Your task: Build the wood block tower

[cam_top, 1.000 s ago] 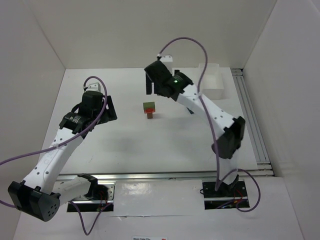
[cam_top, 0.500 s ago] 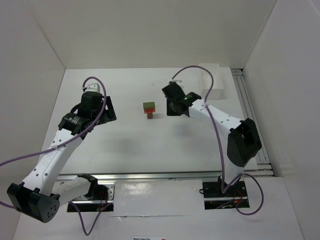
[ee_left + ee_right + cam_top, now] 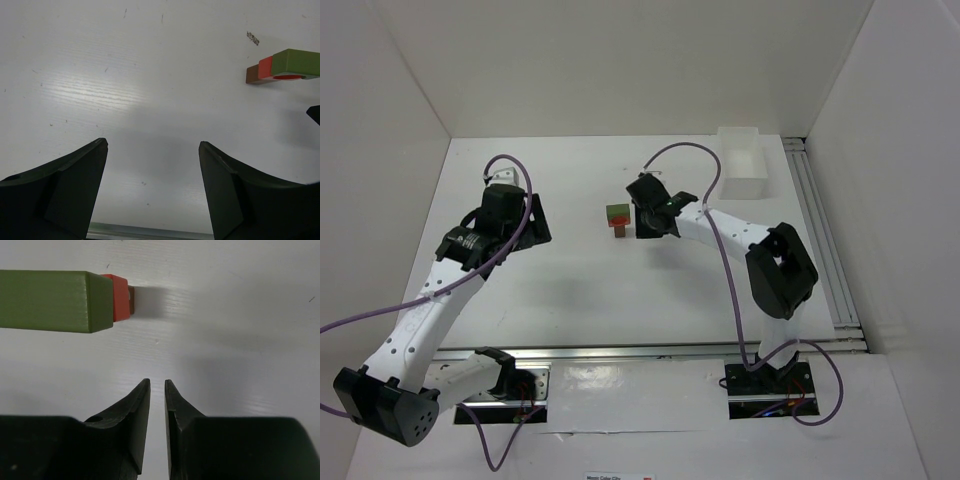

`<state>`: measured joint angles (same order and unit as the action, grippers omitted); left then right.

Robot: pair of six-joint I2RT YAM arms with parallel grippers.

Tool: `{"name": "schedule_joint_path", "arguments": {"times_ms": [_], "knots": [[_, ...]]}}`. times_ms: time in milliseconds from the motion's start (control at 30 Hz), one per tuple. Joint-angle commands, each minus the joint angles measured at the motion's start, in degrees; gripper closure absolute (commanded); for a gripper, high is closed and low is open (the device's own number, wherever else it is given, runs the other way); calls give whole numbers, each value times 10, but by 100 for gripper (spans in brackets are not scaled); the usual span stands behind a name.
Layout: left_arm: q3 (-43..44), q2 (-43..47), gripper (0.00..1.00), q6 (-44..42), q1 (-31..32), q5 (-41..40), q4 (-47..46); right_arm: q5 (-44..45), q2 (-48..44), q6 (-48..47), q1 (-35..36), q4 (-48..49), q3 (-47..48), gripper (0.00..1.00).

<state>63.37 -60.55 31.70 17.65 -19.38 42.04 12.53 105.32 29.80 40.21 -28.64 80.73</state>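
Note:
The tower [image 3: 618, 221] stands mid-table: a green block [image 3: 617, 213] on a red one over a brown base. The left wrist view shows it far right: green [image 3: 296, 62], red [image 3: 265, 66], brown [image 3: 252, 75]. In the right wrist view the green block [image 3: 50, 300] and the red block [image 3: 120, 297] lie close ahead, up and left. My right gripper [image 3: 639, 222] [image 3: 157, 382] sits just right of the tower, apart from it, its jaws drawn to a narrow slit with nothing inside. My left gripper [image 3: 535, 221] [image 3: 152, 145] hangs open and empty over bare table, well left of the tower.
A white rectangular bin [image 3: 745, 160] stands at the back right. A metal rail [image 3: 820, 240] runs along the table's right edge. White walls enclose the table at the back and both sides.
My right arm swung from the back of the table down to the tower's right side, and its jaws closed from wide to a narrow slit. The left arm has not moved.

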Motion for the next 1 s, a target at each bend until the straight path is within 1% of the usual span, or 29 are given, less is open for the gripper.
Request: {"name": "schedule_joint_path", "arguments": {"times_ms": [0, 400, 967], "knots": [[10, 3, 14, 4, -4, -3, -7, -1, 12, 4, 8, 22, 43, 75], [5, 3, 14, -2, -4, -3, -13, 9, 44, 4, 14, 4, 97, 75], [5, 3, 14, -2, -4, -3, -18, 26, 72, -1, 14, -19, 137, 75]]}}
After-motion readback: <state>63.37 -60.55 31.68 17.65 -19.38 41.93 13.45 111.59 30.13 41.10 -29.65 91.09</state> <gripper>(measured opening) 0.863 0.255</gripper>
